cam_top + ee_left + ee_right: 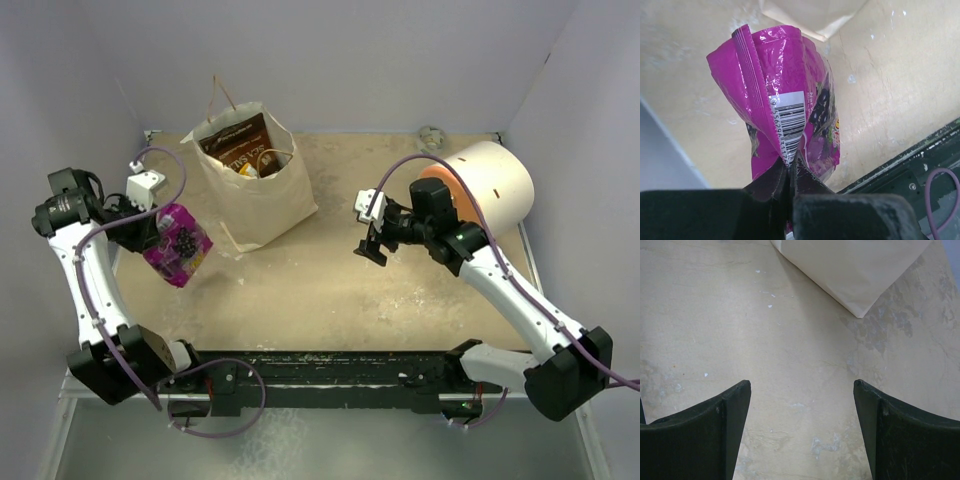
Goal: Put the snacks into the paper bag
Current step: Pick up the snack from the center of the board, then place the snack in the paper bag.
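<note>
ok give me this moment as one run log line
left gripper shut on purple packet, left of paper bag | right gripper open, empty, over table | paper bag upright, brown packet inside

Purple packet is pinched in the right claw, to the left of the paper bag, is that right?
No. The purple packet is pinched in the left claw, not the right, as the left wrist view shows; the right claw is open with nothing in it. The packet is indeed left of the paper bag.
</note>
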Tool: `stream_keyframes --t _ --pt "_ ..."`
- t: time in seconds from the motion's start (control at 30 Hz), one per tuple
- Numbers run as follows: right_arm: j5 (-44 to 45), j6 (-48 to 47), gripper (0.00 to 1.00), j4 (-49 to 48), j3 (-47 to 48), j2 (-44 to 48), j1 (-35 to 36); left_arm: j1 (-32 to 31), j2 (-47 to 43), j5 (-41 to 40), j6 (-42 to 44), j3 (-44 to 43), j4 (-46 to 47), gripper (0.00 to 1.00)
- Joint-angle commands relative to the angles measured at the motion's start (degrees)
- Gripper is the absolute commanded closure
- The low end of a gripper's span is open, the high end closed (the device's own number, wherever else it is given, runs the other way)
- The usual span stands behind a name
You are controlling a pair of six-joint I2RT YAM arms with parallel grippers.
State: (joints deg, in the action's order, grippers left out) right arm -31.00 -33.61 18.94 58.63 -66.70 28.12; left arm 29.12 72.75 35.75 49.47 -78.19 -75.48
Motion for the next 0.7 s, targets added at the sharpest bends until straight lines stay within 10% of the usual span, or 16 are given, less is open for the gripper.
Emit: stream_keyframes --t 0.0,0.67 --pt "-0.20 -0.37 0.15 -1.89 0.03 2.21 -0.17 0.06 -3.86 3.55 -3.47 -10.06 -1.06 1.00" --pt "-0.03 -0.67 0.15 -2.23 -0.28 3.40 -0.19 -3.96 8.21 15.67 -35.34 -49.21 20.25 1.00"
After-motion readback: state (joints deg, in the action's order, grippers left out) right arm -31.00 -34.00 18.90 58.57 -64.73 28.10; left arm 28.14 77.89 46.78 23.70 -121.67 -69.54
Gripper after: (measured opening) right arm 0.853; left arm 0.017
